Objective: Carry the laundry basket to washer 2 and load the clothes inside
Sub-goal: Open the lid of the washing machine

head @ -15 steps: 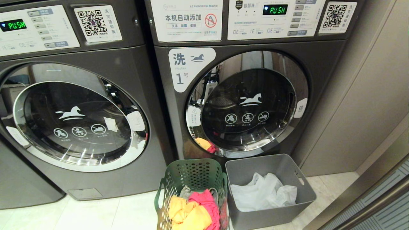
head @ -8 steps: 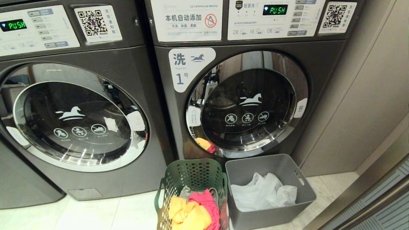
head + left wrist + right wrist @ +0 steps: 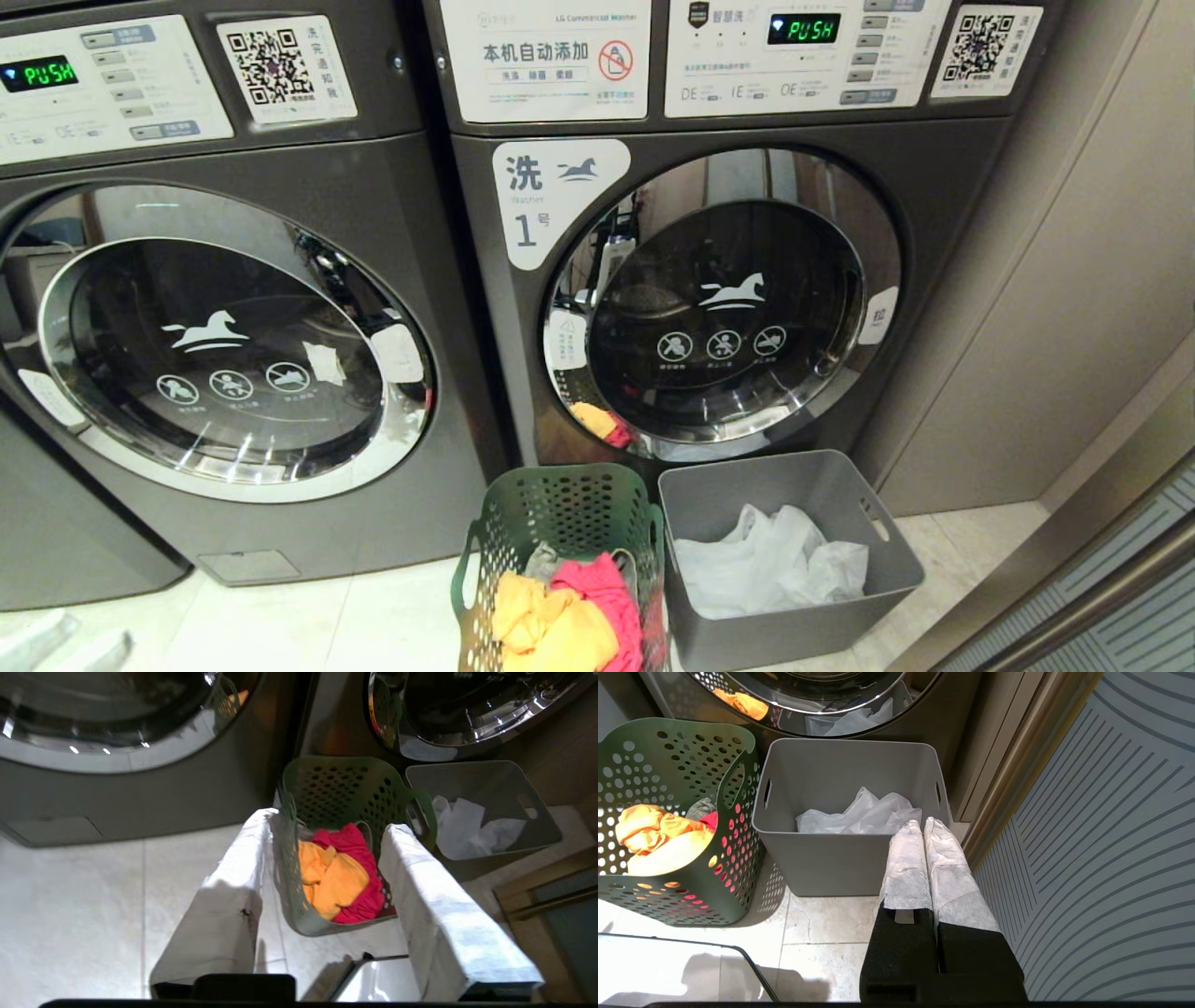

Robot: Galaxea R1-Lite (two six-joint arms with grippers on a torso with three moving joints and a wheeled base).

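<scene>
Left gripper (image 3: 327,826) spread wide, above floor left of green laundry basket (image 3: 336,779), not touching

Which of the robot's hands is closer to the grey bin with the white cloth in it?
Right. The right hand, fingers together, hangs short of the grey bin. The left hand, fingers apart, points at the green basket beside it.
</scene>
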